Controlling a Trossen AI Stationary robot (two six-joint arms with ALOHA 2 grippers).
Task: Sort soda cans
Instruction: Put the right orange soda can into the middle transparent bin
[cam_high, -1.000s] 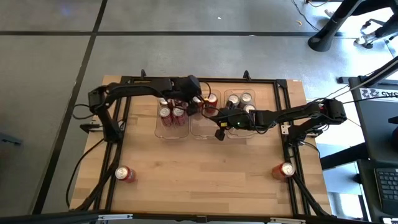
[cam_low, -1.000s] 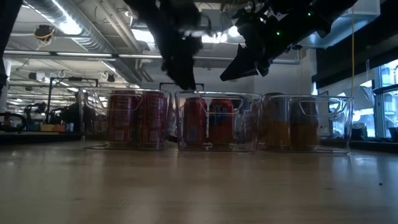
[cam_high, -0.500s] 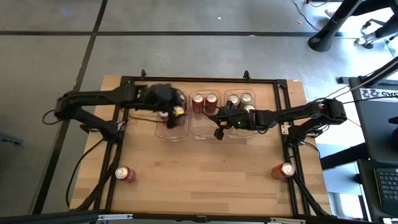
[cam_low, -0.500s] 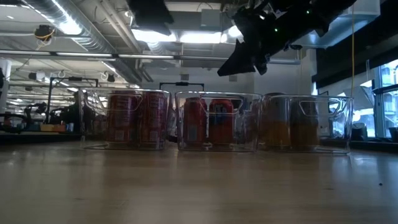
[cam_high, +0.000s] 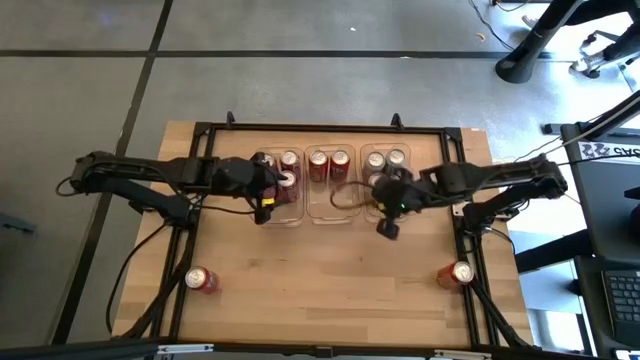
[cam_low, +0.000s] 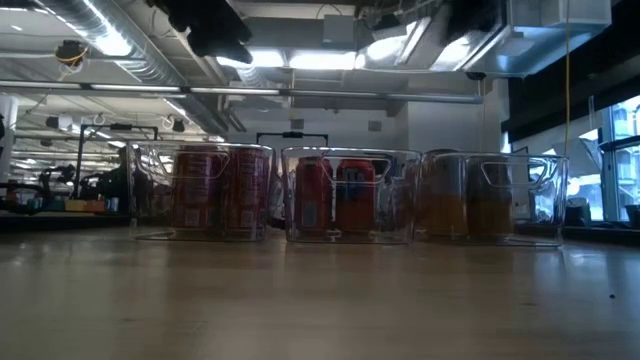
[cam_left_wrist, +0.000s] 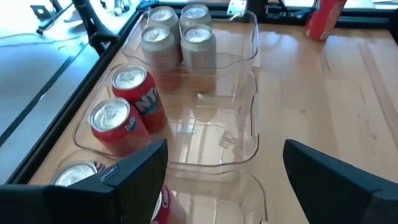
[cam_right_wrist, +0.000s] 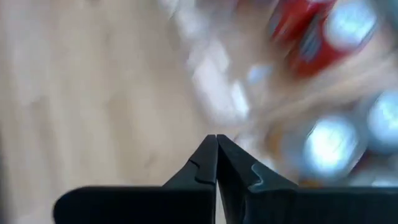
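In the high view three clear trays stand in a row at the table's far side. The left tray (cam_high: 278, 190) holds red cans (cam_high: 289, 159), the middle tray (cam_high: 330, 195) two red cans (cam_high: 319, 161), and the right tray (cam_high: 386, 200) gold cans (cam_high: 397, 157). Two more red cans stand upright on the table, one near-left (cam_high: 200, 280) and one near-right (cam_high: 458, 272). My left gripper (cam_high: 265, 200) (cam_left_wrist: 224, 186) hangs open above the left tray's near part. My right gripper (cam_high: 385, 228) (cam_right_wrist: 216, 163) is shut, above the right tray's near edge.
A black frame (cam_high: 320, 128) runs around the table's far and side edges. The bare wooden table (cam_high: 330, 280) lies between the trays and the near edge. In the low view the trays (cam_low: 350, 195) stand side by side, with both arms high above them.
My left gripper has risen out of the middle tray and drawn back toward the table's left, ending over the left tray. My right gripper has swung from above the middle tray toward the table's right and near edge. The cans have stayed in place.
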